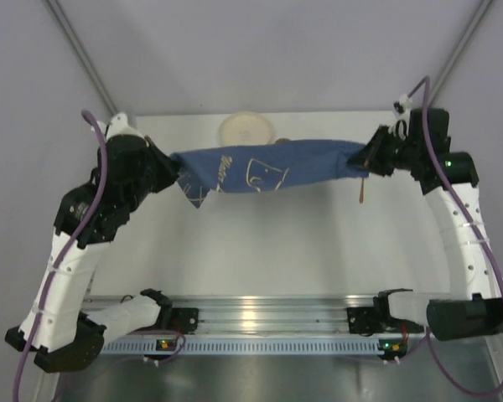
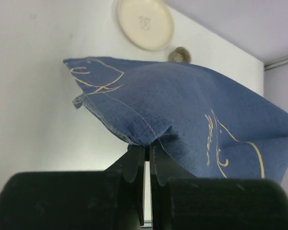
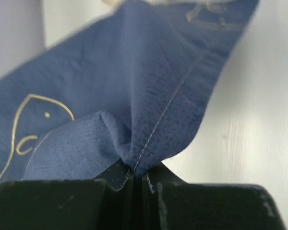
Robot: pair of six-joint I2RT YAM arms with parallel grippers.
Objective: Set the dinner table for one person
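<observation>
A blue cloth [image 1: 268,167] with cream fish outlines hangs stretched in the air above the white dinner table [image 1: 260,251]. My left gripper [image 1: 174,177] is shut on the cloth's left end, and the right gripper [image 1: 365,159] is shut on its right end. The left wrist view has the cloth [image 2: 192,105] bunched where my left gripper [image 2: 148,148] pinches it. The right wrist view shows a seam of the cloth [image 3: 134,96] caught in my right gripper [image 3: 134,173]. A cream plate [image 1: 245,127] lies on the table behind the cloth, and the plate [image 2: 145,23] shows in the left wrist view too.
A small round brownish object [image 2: 179,55] sits next to the plate at the back. A thin reddish-brown stick-like thing [image 1: 365,191] hangs or lies below the right gripper. A ribbed aluminium rail [image 1: 260,314] runs along the near edge between the arm bases.
</observation>
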